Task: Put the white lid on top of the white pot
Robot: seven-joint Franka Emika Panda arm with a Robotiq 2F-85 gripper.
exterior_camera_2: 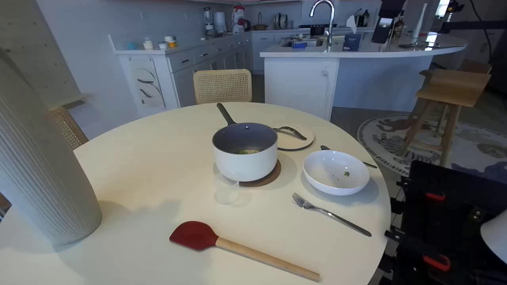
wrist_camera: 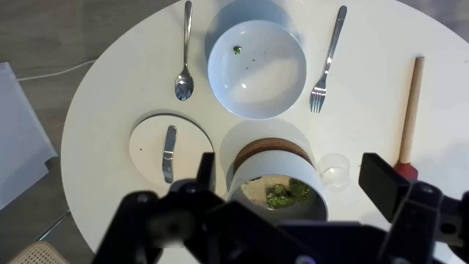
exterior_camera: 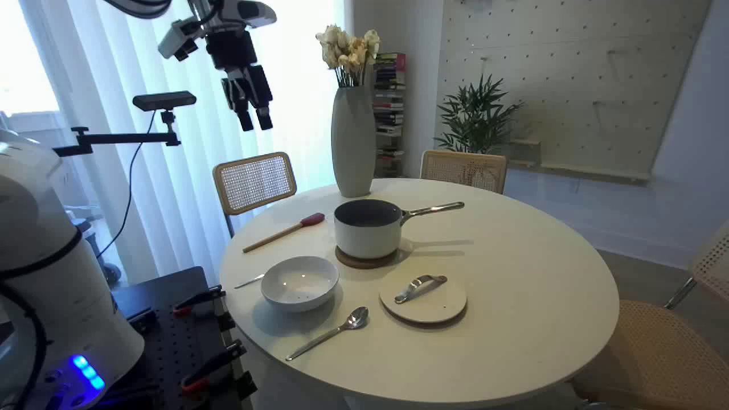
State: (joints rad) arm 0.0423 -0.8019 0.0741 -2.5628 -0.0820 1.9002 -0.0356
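While my tool hangs high in the air, its fingers stand wide apart, released. The white lid lies on the table, its silvery handle facing up, near the white pot but apart from it. The pot sits on a round cork mat, and inside it I see pale, grainy contents and green pieces. A spoon and a fork flank the white bowl, which holds a small green scrap; beyond the fork lies a red-headed spatula.
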